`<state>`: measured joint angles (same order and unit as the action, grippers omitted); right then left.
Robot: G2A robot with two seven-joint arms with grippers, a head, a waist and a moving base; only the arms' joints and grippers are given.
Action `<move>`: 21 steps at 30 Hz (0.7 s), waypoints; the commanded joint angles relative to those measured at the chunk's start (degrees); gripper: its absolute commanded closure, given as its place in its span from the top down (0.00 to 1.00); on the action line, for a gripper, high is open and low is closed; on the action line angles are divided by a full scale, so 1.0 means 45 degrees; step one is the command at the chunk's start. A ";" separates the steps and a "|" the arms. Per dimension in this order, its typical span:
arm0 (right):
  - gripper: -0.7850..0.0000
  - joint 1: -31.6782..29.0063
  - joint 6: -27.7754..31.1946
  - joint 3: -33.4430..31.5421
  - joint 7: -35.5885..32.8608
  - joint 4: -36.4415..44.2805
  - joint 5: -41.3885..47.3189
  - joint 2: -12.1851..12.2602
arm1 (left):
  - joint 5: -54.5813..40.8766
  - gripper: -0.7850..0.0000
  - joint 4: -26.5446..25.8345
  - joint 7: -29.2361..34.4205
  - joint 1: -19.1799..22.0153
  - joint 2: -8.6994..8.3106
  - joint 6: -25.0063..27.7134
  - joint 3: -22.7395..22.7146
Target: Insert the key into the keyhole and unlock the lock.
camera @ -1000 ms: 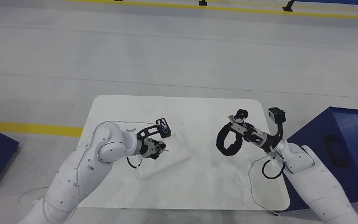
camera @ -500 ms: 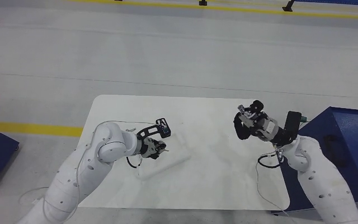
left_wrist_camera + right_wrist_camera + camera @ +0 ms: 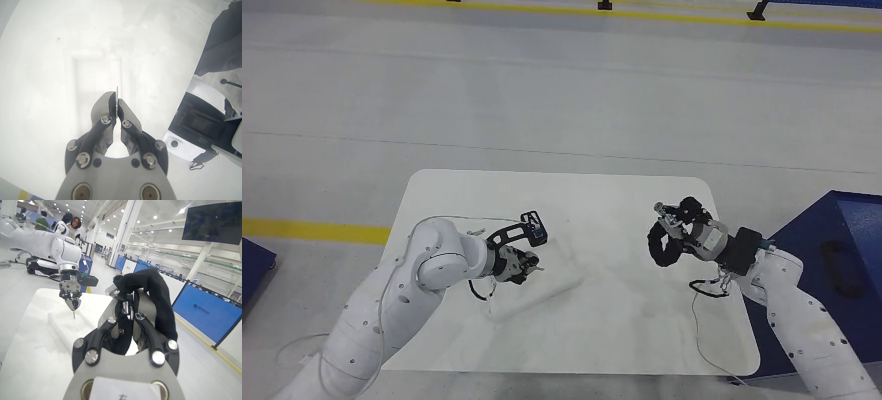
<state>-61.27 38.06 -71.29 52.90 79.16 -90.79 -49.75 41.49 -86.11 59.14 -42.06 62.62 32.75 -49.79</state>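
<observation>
My left gripper [image 3: 529,264] hangs over the left half of the white table [image 3: 602,330], shut on a thin metal key [image 3: 117,93] whose blade points down at the tabletop. From the right wrist view, that left gripper [image 3: 74,303] and its key [image 3: 74,314] show across the table. My right gripper [image 3: 680,230] is above the table's right side, shut on a silver lock [image 3: 126,308]. The lock's black fabric-covered loop [image 3: 159,300] curls around the fingers; in the top view the loop [image 3: 660,250] hangs toward the table's middle.
A pale, low rectangular pad [image 3: 98,91] lies on the table under the left gripper, and shows as a white strip [image 3: 58,320] in the right wrist view. A blue bin [image 3: 842,245] stands past the table's right edge.
The right arm swung the lock out toward the right edge, then brought it partway back toward the middle. The left arm and key have stayed still.
</observation>
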 commanded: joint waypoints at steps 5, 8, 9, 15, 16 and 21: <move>0.00 0.0160 -0.1240 0.1046 0.1854 -0.0511 -0.1699 -0.0185 | 0.1699 0.00 -0.2124 -0.1955 -0.0292 -0.0077 -0.0837 -0.0454; 0.00 0.0479 -0.1357 0.1713 0.2984 -0.1100 -0.2423 -0.0306 | 0.2390 0.00 -0.3302 -0.2246 -0.0335 -0.0082 -0.0831 -0.0420; 0.00 0.0605 -0.1334 0.1914 0.3331 -0.1362 -0.2580 -0.0347 | 0.2667 0.00 -0.3582 -0.2287 -0.0306 -0.0072 -0.0782 -0.0347; 0.00 0.0837 -0.1339 0.2207 0.3706 -0.1933 -0.2586 -0.0443 | 0.3329 0.00 -0.3957 -0.2392 -0.0264 -0.0043 -0.0833 -0.0163; 0.00 0.0837 -0.1339 0.2207 0.3706 -0.1933 -0.2586 -0.0443 | 0.3329 0.00 -0.3957 -0.2392 -0.0264 -0.0043 -0.0833 -0.0163; 0.00 0.0837 -0.1339 0.2207 0.3706 -0.1933 -0.2586 -0.0443 | 0.3329 0.00 -0.3957 -0.2392 -0.0264 -0.0043 -0.0833 -0.0163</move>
<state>-57.51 32.04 -61.36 69.58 70.46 -102.42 -51.74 56.47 -103.91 48.37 -43.25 62.42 29.00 -50.52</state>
